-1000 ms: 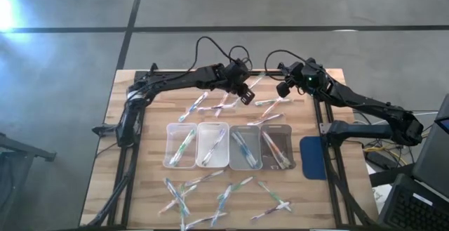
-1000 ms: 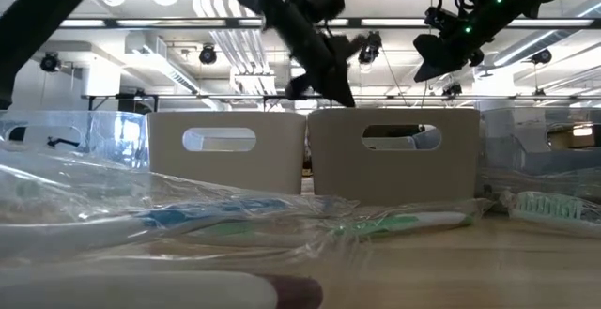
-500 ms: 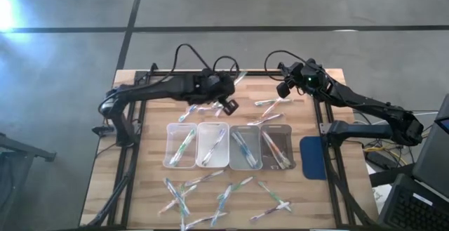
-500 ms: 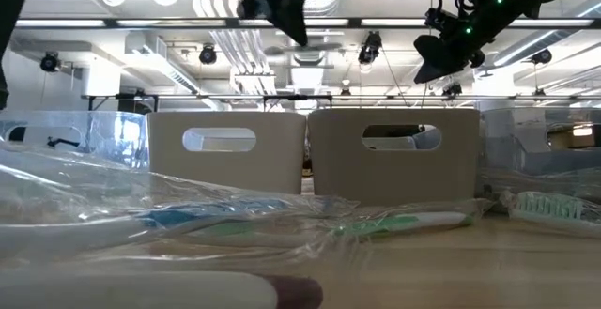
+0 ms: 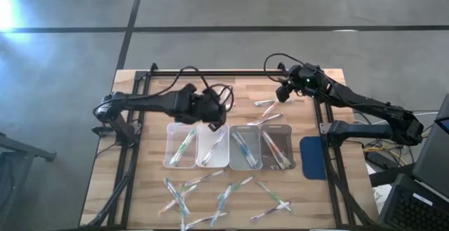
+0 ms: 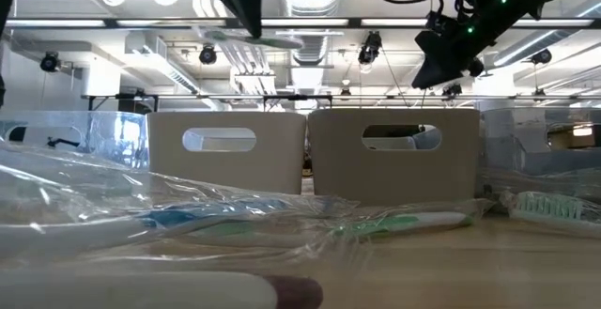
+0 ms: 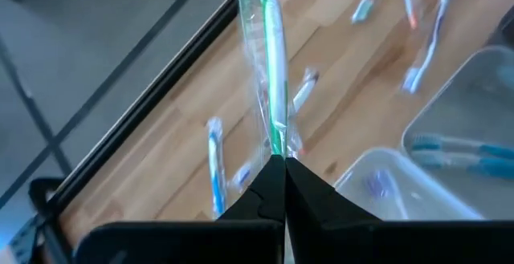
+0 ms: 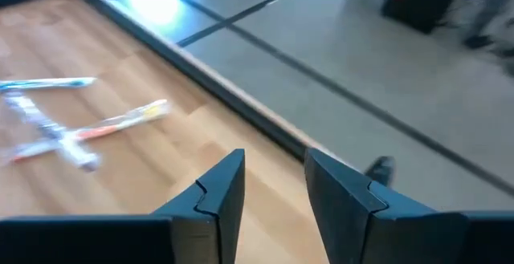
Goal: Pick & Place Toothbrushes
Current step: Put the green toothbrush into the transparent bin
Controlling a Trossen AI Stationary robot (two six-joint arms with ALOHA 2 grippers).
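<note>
Left pincer clamped on a green, clear-wrapped toothbrush above the far edge of the clear plastic trays, right pincer parted and empty over the bench's far right; slippery wrapper, thin grip, likely to slip or miss the tray.

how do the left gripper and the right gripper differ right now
The left gripper is shut on a green toothbrush; the right gripper is open and holds nothing. In the high view the left gripper hangs over the trays, while the right gripper sits near the table's far edge, close to loose toothbrushes. Both are dark and two-fingered.
</note>
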